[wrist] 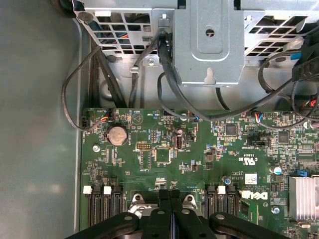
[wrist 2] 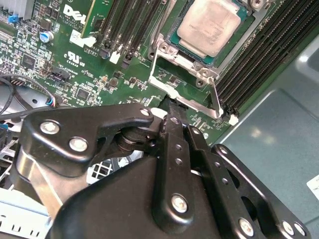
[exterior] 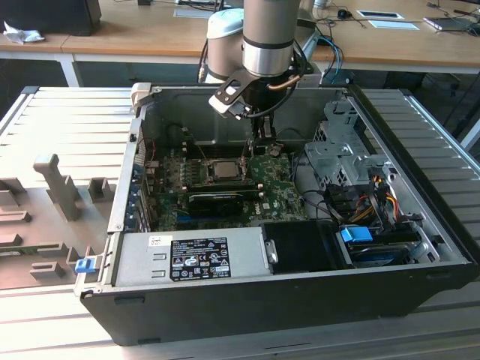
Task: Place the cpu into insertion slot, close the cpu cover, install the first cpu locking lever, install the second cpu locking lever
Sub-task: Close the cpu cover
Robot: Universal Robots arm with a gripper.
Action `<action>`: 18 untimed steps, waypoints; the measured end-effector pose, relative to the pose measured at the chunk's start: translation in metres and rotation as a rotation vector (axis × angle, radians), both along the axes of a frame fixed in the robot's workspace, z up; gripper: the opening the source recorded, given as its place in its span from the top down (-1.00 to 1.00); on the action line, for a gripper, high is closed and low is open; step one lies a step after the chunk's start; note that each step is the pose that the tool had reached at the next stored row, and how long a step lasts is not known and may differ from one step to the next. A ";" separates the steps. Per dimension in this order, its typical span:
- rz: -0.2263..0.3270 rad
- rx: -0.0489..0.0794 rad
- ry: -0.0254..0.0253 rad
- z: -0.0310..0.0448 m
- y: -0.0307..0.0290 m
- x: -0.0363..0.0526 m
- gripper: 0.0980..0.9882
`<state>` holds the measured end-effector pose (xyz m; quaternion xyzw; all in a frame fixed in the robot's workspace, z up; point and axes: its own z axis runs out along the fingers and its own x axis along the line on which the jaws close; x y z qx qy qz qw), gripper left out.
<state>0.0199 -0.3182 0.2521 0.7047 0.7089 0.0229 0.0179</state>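
The cpu (wrist 2: 212, 25) lies flat in the insertion slot (wrist 2: 172, 39), silver top up, on the green board (wrist: 164, 149). It is a stiff, light chip and likely fragile underneath; if it needs lifting, the bare edges look the safest hold, never the face. The cpu cover (wrist 2: 172, 92) stands open, tilted up off the slot on its hinge. It is a thin metal frame, rigid but easy to bend out of true, so I would handle it at the middle of the free edge, not at a corner.

The claw (wrist: 170, 196) sits right at that free edge, its two fingers drawn together with barely a gap between them. I cannot tell whether they pinch the frame's lip or merely press against it.

The open computer case (exterior: 225, 307) rests on the grey ribbed desk (exterior: 67, 120). It holds the board, a labelled power supply (exterior: 191, 259) along the near wall, a metal drive cage (wrist: 209, 40) and loose cable bundles (exterior: 367, 199)
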 end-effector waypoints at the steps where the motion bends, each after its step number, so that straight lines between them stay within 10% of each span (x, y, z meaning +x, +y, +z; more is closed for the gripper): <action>1: 0.000 0.000 0.0000 0.0000 0.0000 -0.0001 0.98; 18: 0.000 0.000 0.0000 0.0000 0.0000 -0.0047 0.98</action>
